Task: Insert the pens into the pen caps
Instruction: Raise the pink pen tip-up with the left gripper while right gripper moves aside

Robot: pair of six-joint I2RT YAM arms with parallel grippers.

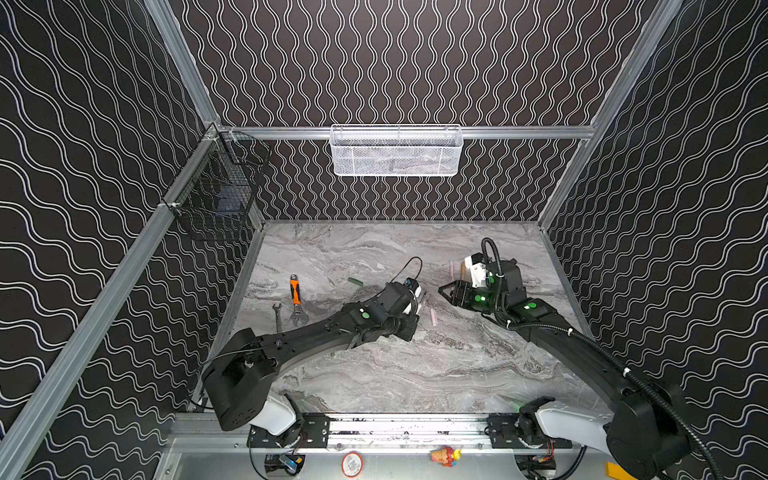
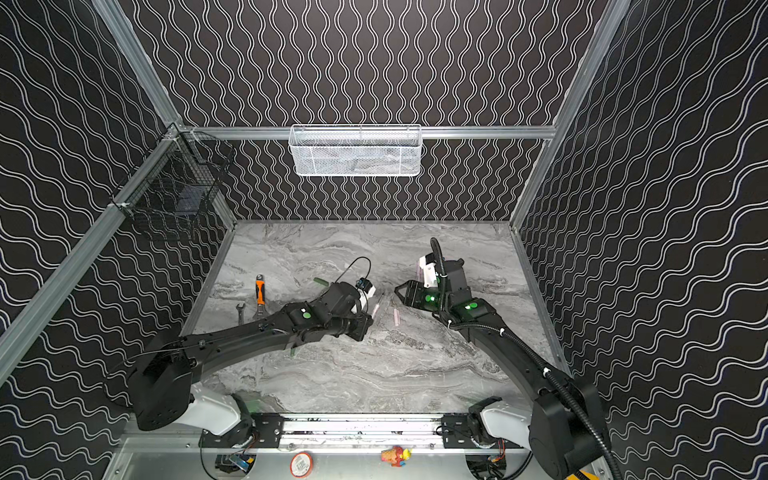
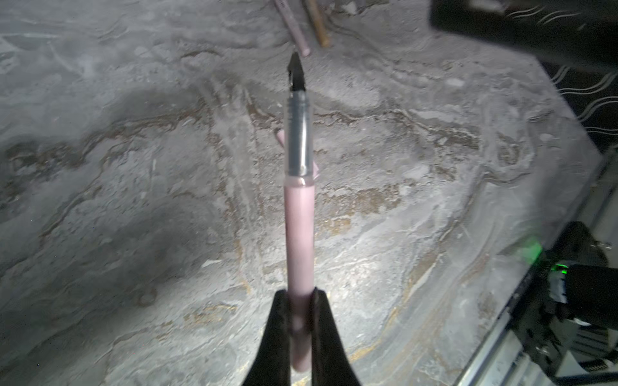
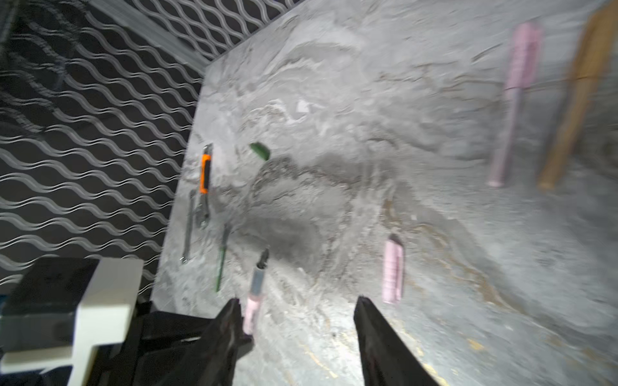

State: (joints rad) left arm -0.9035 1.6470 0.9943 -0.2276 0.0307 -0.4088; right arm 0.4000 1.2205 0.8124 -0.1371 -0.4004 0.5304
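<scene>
At counter centre, left tool clamps the pink pen by its rear, dark tip aimed far-right. Pink cap lies flat between both tools, long axis near-far, mouth seemingly far-facing (blurry). Right tool, jaws apart and empty, hangs just far-right of it.

Both top views look steeply down from high at the front onto the whole table, side by side and nearly equal. Each wrist camera sits close behind its jaws, low over the table; both wrist views share the pink pen.
</scene>
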